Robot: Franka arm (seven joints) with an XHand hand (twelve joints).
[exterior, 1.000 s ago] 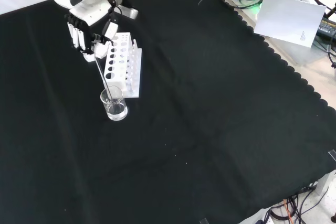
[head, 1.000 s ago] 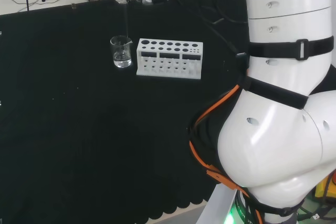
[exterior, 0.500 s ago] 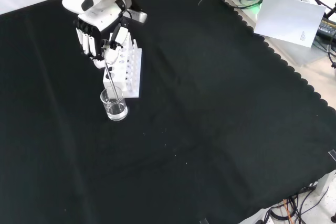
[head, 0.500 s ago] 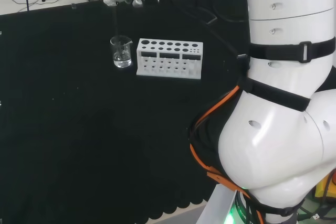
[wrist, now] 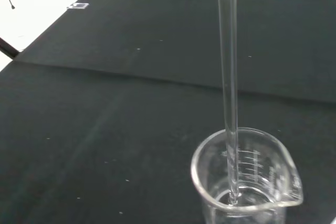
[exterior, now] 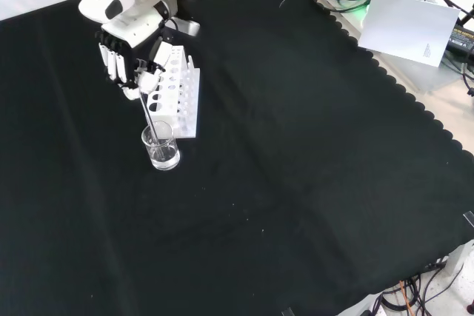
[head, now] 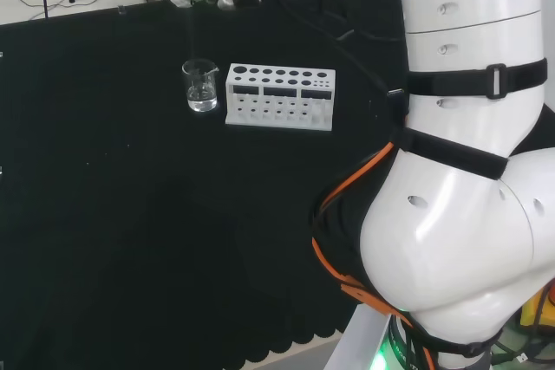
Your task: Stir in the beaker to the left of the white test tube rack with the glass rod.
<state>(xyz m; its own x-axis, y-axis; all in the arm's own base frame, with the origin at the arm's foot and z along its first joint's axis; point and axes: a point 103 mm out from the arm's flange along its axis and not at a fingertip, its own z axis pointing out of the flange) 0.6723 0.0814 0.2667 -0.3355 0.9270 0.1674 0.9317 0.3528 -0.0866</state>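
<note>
A black cloth [exterior: 311, 153] is being seen spread over the bench, its scalloped edge running along the right side of the front view, with a white sheet of paper [exterior: 411, 26] and cables lying beyond it on the lighter floor. In the head view the arm's large white links [head: 460, 171] are being shown at the right, and the cloth is reaching back to a pale floor at the top.

On the cloth a white rack [exterior: 176, 92] is being seen, and a clear beaker [exterior: 161, 146] is standing just beside its near end in the front view; in the head view the beaker [head: 200, 85] is standing to the left of the rack [head: 280, 96], close to it but apart.

The hand [exterior: 132, 61] is being held above the beaker and the rack's far end in the front view, its fingers [exterior: 112, 59] curled and closed around the upper part of a glass rod [exterior: 148, 110]. The rod is being held nearly upright, slanting slightly, and its lower end is being dipped inside the beaker. In the wrist view the rod [wrist: 229, 93] is being seen passing down through the beaker's [wrist: 247, 182] mouth, its tip close to the bottom, near the wall away from the spout. Graduation marks are being shown on the beaker's wall. Whether liquid is held in it cannot be told for certain.
</note>
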